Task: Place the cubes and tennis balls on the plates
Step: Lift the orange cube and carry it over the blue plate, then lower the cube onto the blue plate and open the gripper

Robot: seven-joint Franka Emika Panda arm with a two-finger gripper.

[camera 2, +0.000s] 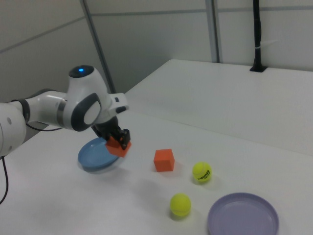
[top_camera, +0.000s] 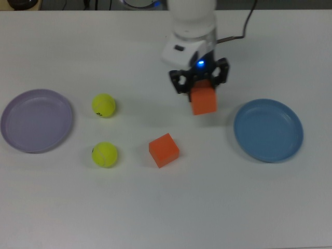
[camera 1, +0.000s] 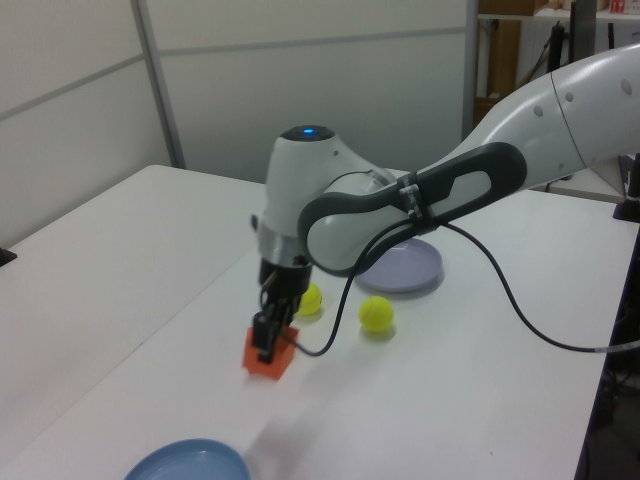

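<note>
While the pincer [top_camera: 202,87] grips one orange cube [top_camera: 204,100] above the surface [top_camera: 166,207], the blue plate [top_camera: 268,130] lies just beside.

blue plate [camera 1: 190,462] cut off, second cube hidden

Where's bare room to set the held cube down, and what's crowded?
The blue plate is bare, just to the top view's right of the gripper and held cube. The lavender plate is bare too. Crowded: the middle, around the loose cube and two tennis balls.
</note>
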